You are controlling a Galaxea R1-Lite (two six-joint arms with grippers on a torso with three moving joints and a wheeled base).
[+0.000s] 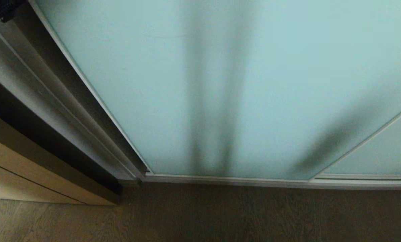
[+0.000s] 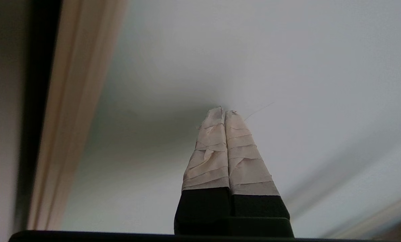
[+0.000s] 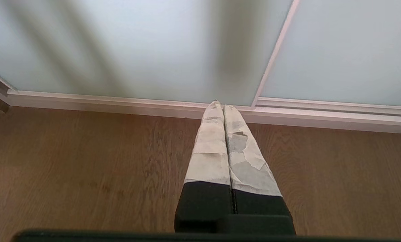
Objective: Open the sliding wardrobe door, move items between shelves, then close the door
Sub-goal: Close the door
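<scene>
The sliding wardrobe door (image 1: 220, 84) is a frosted pale aqua glass panel in a slim silver frame, and it fills most of the head view. It stands almost shut across the opening, so the items and the shelves are hidden behind it. Neither arm shows in the head view. In the left wrist view, my left gripper (image 2: 224, 111) is shut and empty, its taped fingertips right up against the glass of the door (image 2: 288, 67), a little way from the pale side frame (image 2: 72, 111). My right gripper (image 3: 219, 105) hangs shut and empty over the wood floor, pointing at the door's bottom rail (image 3: 119, 102).
A light tan wooden cabinet front (image 1: 15, 174) stands at the left, beyond a dark gap and grey side wall. A second glass panel (image 1: 382, 151) overlaps at the right. The silver floor track (image 1: 254, 181) runs along the brown wood floor (image 1: 220, 215).
</scene>
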